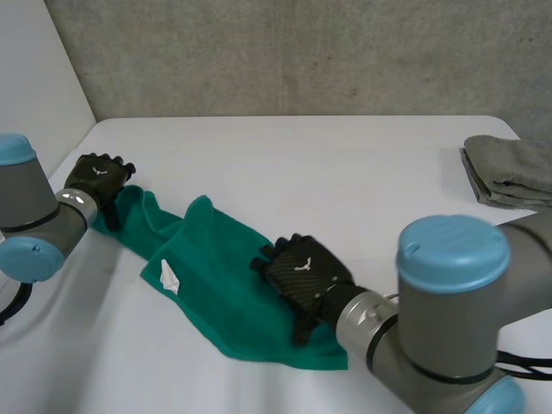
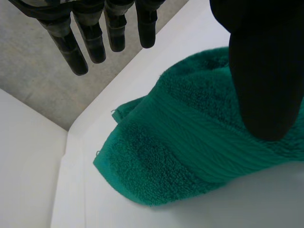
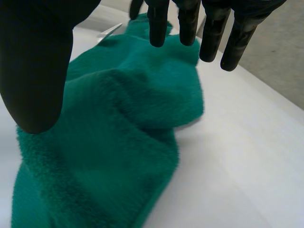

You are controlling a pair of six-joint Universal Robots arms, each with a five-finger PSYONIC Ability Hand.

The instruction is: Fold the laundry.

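1. Right hand [image 1: 304,274]: nearest item. Its fingers are straight and spread away from the thumb, clasping nothing. The palm faces down over the near half of the green towel; contact cannot be told.
2. Green towel [image 1: 216,297]: the piece in work. It lies rumpled in one long strip on the table, running from under the right hand's palm away to the left hand. It is bunched and creased ahead of the right hand's fingertips. A white label [image 1: 170,276] shows on its edge between the two hands.
3. Left hand [image 1: 97,179]: at the towel's far end. Its fingers are straight and held apart from the thumb, gripping nothing. The towel's end lies under the thumb, and the fingertips reach past the cloth's edge.
4. Grey folded stack [image 1: 509,171]: well apart from both hands, out beyond the right arm. It is squared and layered, and is judged to be finished laundry.
5. Table [image 1: 328,164]: white, bare between the towel and the stack.
6. Progress, as a judgement: the grey pieces are done. The green towel is not yet flattened, and no clean fold shows. Left to do are grasping its ends, spreading it, folding it and setting it aside.
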